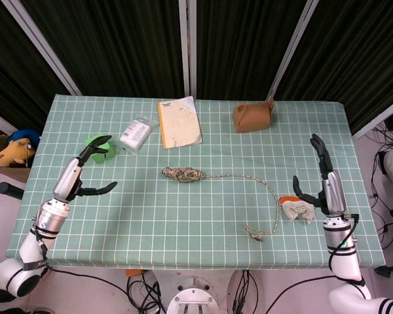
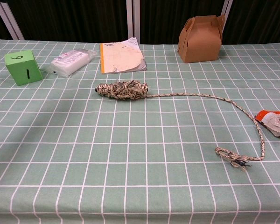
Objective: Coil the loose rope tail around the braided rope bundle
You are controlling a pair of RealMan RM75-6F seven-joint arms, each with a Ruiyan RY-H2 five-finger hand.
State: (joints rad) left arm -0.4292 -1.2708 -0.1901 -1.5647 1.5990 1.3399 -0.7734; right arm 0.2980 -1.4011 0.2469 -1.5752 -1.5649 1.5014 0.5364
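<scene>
Two hands of yours hang spread and holding nothing: the left hand (image 1: 85,171) at the head view's left edge, the right hand (image 1: 322,180) at lower right. Mid-frame on the green checked tablecloth (image 1: 183,216) lies the mottled braided rope bundle (image 1: 182,174), its thin loose rope tail (image 1: 270,196) trailing right, then curling down to a frayed end.

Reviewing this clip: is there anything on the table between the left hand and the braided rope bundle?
No. In the head view, only bare checked tablecloth lies between the left hand and the braided rope bundle; the green cube sits farther back.
</scene>
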